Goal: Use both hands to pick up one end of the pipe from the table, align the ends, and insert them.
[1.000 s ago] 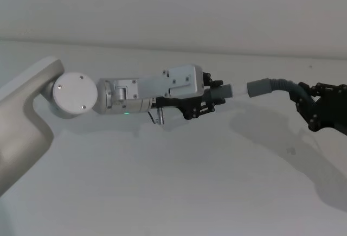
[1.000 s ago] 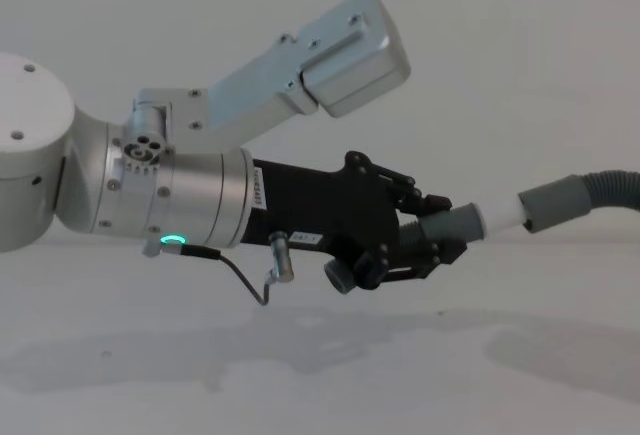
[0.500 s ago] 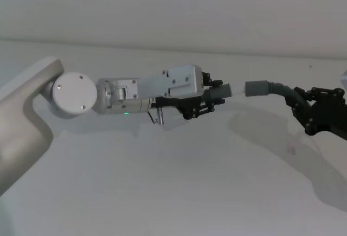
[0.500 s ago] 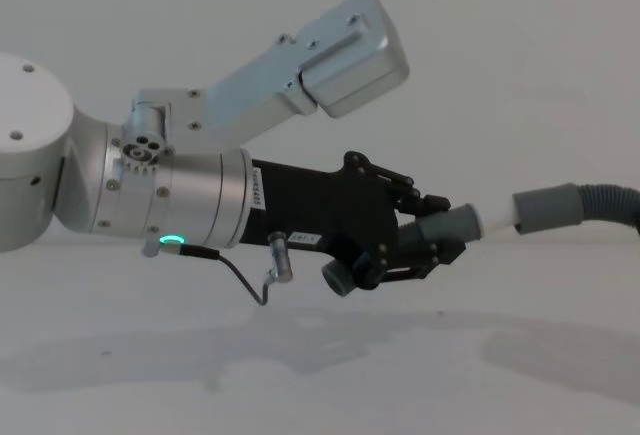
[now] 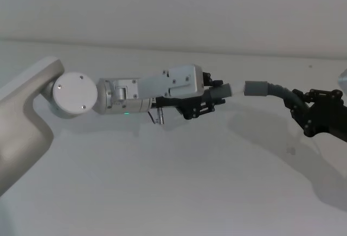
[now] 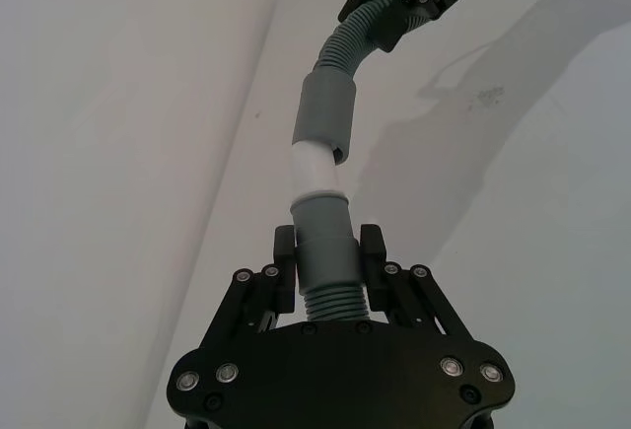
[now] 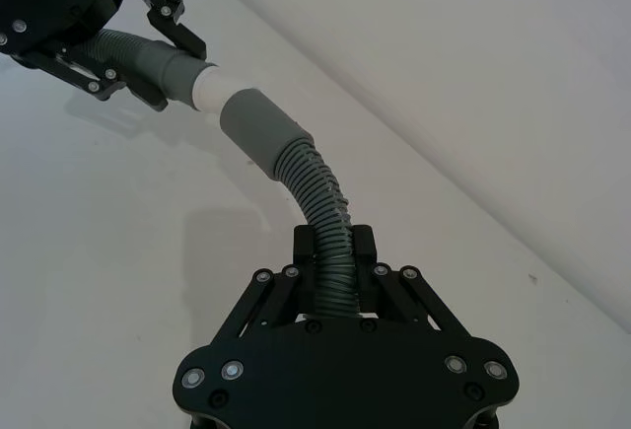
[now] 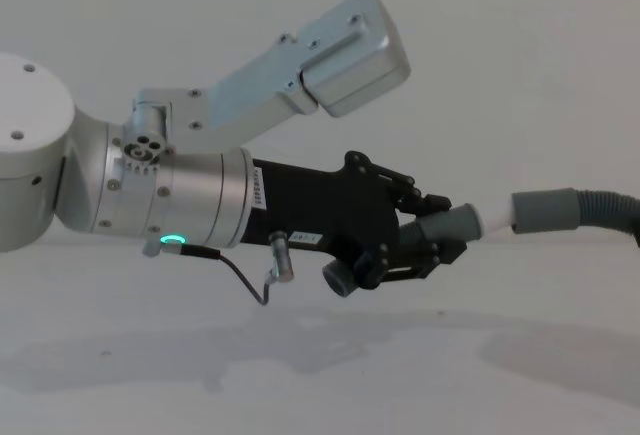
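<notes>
Item 1, left gripper (image 5: 209,101): your left arm reaches across from the left, green ring light (image 8: 173,242) lit, fingers clamped on the short dark tube (image 5: 217,92) (ribbed at its base in the left wrist view), held clear above the table (image 5: 162,187).

Item 2, whitish tip (image 5: 236,89): it projects from the short dark tube toward your right and meets the mouth of the cuff (image 5: 256,88); how deep it sits inside, you cannot tell.

Item 3, right gripper (image 5: 303,108): at the right edge, fingers closed on the ribbed hose (image 7: 320,202), which curves up from the jaws to the cuff, also off the table.
</notes>
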### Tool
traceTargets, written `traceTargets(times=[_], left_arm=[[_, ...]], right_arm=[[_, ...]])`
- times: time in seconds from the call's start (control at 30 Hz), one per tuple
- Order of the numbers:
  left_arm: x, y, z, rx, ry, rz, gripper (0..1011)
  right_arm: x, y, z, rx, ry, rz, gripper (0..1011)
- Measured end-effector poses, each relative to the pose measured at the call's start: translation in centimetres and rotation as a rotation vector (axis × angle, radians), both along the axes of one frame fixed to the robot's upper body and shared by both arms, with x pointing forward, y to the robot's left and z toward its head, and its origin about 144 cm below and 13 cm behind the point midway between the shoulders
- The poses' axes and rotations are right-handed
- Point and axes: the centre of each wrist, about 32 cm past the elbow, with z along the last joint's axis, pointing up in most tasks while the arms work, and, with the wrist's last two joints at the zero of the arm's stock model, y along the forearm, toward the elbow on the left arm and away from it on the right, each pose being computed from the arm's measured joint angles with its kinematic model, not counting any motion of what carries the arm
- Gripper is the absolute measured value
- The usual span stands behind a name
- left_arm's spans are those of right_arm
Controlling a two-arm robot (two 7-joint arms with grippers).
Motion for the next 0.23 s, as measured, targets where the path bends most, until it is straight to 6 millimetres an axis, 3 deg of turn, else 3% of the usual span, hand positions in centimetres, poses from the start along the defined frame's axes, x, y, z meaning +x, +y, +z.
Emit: traceTargets(times=[0.23], left_arm=[[0.00,0.00,0.00,0.000,0.000,0.000,382]], right_arm=[[0.00,0.02,-0.02,-0.002,0.002,0.001,221]])
